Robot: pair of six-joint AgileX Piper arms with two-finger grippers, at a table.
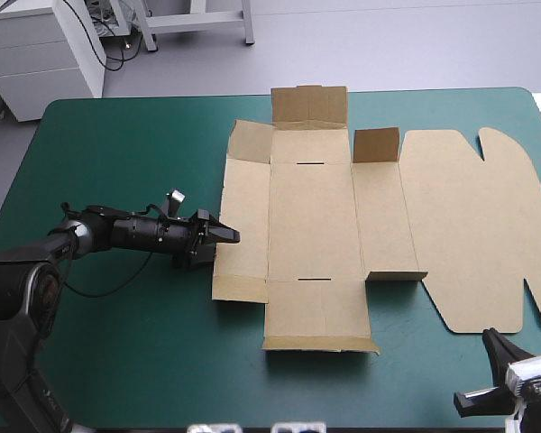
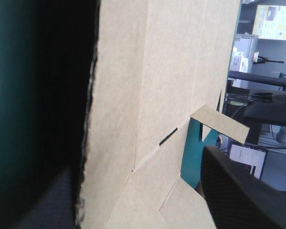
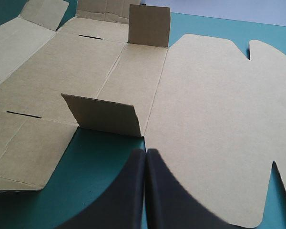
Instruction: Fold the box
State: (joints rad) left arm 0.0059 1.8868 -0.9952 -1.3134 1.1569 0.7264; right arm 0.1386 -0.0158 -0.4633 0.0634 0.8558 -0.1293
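Box point(image 1: 311, 216) matt brown board; teal-green cover point(image 1: 117, 343) seemingly smooth.

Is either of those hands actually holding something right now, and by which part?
Nothing is held. The left hand is open, with the left edge of the brown box between its fingers; the right hand is shut and empty.

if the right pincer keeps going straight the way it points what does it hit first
Probably the box: the right pincer, shut, aims at its near edge where the small upright flap meets the flat lid panel. How high it rides is unclear.
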